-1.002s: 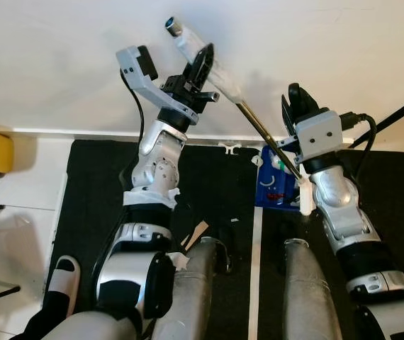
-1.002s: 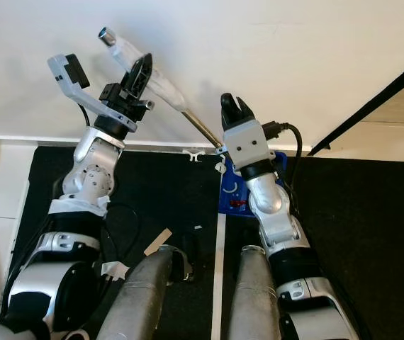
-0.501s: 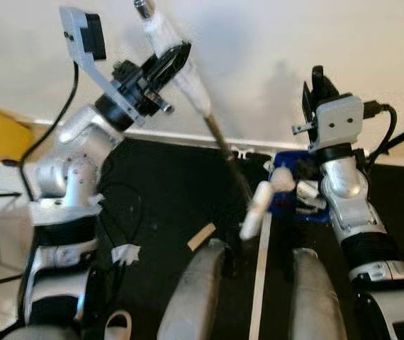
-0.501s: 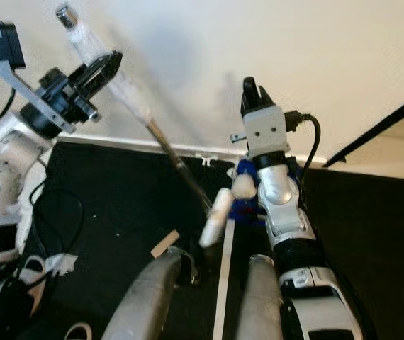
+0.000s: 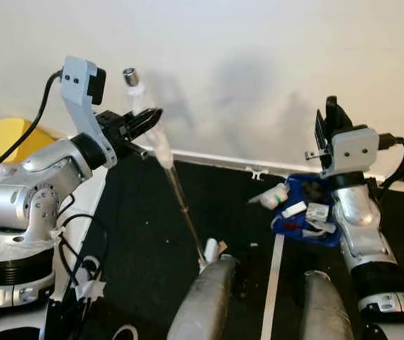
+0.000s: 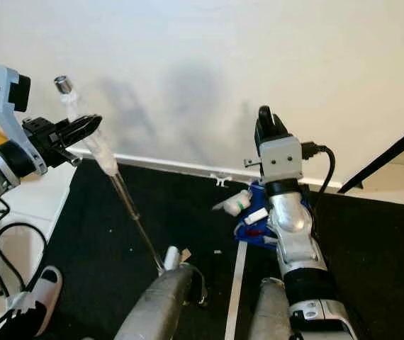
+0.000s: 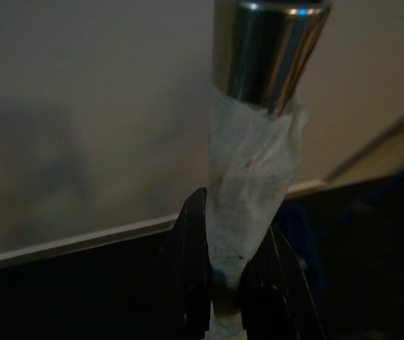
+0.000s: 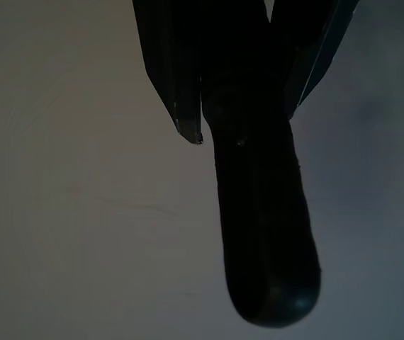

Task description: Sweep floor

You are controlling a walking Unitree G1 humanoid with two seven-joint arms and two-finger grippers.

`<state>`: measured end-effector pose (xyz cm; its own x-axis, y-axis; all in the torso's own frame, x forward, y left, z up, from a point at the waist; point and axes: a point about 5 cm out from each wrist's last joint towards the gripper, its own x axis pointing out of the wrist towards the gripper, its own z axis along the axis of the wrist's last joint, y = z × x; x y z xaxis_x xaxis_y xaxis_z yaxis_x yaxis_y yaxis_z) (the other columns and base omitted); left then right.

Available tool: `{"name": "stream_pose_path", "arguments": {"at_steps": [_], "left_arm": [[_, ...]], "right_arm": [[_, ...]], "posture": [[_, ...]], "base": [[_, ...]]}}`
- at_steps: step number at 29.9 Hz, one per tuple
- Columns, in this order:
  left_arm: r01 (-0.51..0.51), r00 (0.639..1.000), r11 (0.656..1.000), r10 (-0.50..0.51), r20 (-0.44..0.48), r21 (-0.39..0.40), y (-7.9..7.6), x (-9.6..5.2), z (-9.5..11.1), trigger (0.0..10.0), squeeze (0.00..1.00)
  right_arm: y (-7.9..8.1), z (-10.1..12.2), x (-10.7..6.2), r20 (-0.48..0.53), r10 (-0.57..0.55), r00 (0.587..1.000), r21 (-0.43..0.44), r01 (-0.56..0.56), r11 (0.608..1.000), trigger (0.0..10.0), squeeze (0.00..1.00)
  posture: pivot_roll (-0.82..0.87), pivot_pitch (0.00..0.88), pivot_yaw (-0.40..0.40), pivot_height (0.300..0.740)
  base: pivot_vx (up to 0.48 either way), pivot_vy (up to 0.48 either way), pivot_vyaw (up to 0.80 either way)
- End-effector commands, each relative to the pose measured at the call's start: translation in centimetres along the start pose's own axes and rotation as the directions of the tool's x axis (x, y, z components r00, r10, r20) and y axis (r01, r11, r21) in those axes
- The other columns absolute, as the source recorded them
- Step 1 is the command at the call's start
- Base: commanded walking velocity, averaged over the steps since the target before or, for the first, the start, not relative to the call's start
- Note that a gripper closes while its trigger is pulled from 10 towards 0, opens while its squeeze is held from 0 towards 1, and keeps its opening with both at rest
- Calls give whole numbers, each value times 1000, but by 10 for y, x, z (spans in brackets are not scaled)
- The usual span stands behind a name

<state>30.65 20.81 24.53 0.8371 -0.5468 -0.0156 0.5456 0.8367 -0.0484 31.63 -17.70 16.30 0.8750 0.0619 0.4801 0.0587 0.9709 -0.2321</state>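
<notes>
— Jaws first: what are they doing?

— Left gripper (image 5: 147, 120) is clamped on the broom handle (image 5: 161, 147), on the part wrapped in white tape just below the metal end cap (image 7: 269, 53). The left wrist view shows both black fingers (image 7: 191, 273) pressed against the wrapping.

— And the right one?

— Right gripper (image 5: 328, 117) is raised in front of the white wall (image 5: 259, 57), and its jaws are closed around a black handle (image 8: 262, 212) that ends in a rounded tip. That handle appears to belong to the blue dustpan (image 5: 308, 212).

— Where does the broom sit?

— It slants from the left gripper down to the black floor mat (image 5: 138, 234), with its lower end near the robot's left leg (image 5: 205, 297). The head itself is hard to make out; some white bits show at the foot of the pole.

— And the dustpan?

— It sits below the right gripper, near the white baseboard (image 5: 216, 159), and it holds several small pieces of litter (image 5: 308, 211), white and red. One white piece (image 5: 271, 196) lies at its left edge.

— Anything else around?

— A white tape stripe (image 5: 271, 283) runs along the mat between the robot's legs, and a yellow object (image 5: 10, 138) stands behind the left arm.
</notes>
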Motion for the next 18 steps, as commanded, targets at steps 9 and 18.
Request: {"name": "stream_pose_path", "arguments": {"at_steps": [9,18], "left_arm": [[-211,976,973,214,-35,90,35,-12,1,10000,0],[-437,887,896,444,-126,84,59,-6,-12,10000,0]], "right_arm": [[-7,17,-11,49,-82,995,125,75,989,10000,0],[-5,40,7,87,-155,984,294,123,948,10000,0]], "posture": [[80,149,320,740],[80,114,306,740]], "base": [[0,0,0],[0,0,0]]}}
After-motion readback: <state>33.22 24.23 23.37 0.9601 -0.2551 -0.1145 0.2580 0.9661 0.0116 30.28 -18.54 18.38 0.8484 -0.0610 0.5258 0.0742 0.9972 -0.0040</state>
